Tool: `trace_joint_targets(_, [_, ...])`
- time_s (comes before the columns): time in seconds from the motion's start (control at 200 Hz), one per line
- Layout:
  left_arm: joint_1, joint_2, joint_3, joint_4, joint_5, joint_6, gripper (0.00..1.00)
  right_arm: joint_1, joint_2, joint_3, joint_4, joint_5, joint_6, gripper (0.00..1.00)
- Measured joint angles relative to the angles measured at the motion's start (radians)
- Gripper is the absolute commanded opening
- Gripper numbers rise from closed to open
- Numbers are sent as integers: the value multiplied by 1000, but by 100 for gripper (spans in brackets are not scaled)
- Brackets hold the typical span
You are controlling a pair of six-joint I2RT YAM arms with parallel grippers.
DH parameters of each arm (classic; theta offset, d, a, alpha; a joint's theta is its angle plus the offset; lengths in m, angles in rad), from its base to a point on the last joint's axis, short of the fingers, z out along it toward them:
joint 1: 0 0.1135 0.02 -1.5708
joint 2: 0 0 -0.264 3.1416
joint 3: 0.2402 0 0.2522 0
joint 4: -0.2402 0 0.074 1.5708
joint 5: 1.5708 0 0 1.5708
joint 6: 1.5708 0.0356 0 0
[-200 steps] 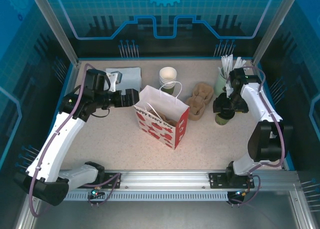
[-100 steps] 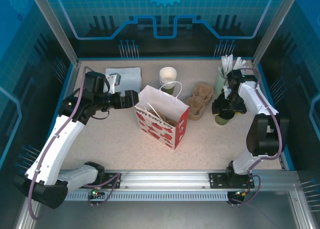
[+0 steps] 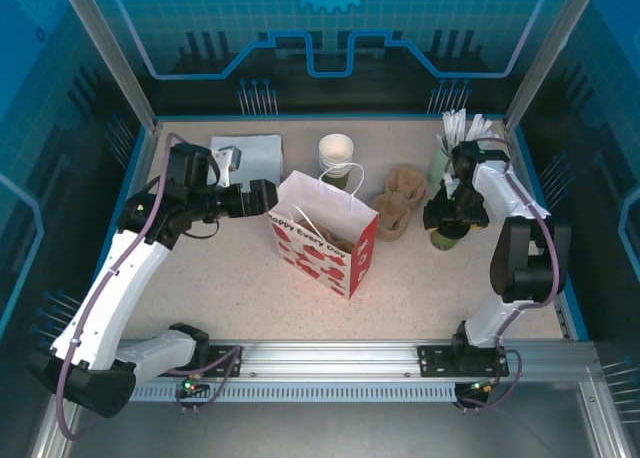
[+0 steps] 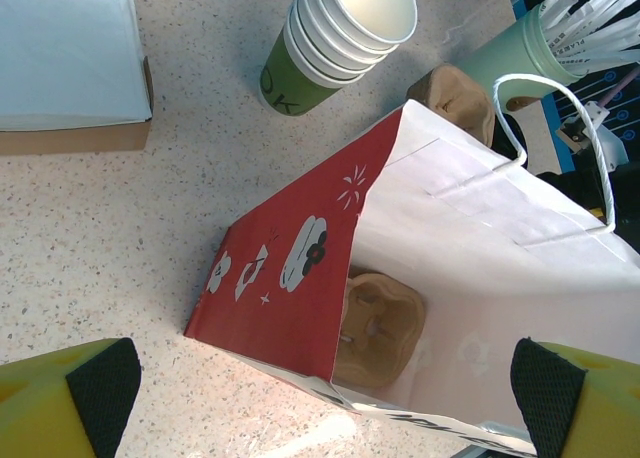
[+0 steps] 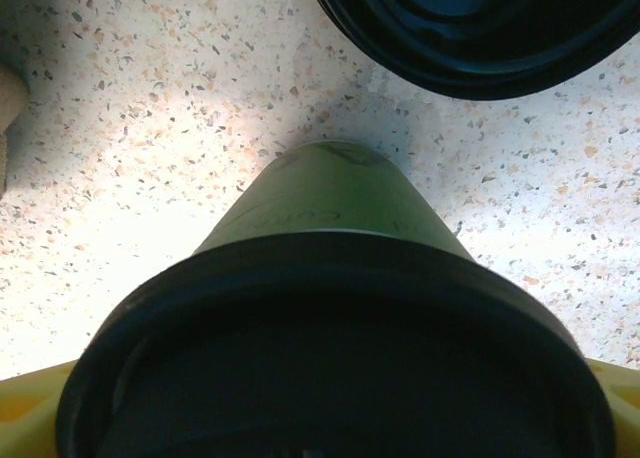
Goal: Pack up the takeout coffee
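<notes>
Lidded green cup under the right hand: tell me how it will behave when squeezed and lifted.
The cup looks like paper, so a hard squeeze may dent it. It narrows toward its base, so it may tip if nudged. Its black lid could pop off.

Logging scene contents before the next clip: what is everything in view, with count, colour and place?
paper bag: one, red and white, table centre, open
carrier in bag: one, brown, at the bag's bottom
cup carriers: brown pile, count unclear, right of the bag
stacked cups: one stack, green with white rims, behind the bag
takeout coffee cup: one, green with black lid, right side
black round item: one, beside that cup, identity unclear
pot of sticks: one, pale green, far right
box: one, pale, far left
left hand: open, at the bag's mouth
right hand: over the coffee cup, grip unclear
</notes>
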Motion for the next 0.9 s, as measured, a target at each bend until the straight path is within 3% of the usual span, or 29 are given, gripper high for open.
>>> trace_joint_targets(0.23, [0, 0, -13, 0, 0, 0, 99, 0, 0, 0, 0, 7, -3, 85])
trace_joint_targets(0.54, [1, 0, -13, 6, 0, 0, 99, 0, -16, 2, -16, 19, -3, 84])
trace_joint_targets(0.745, [5, 3, -13, 7, 2, -9, 98, 14, -108, 55, -71, 22, -2, 85])
trace_joint_targets(0.9, [16, 31, -13, 18, 19, -37, 92, 43, -206, 121, -121, 3, 11, 84])
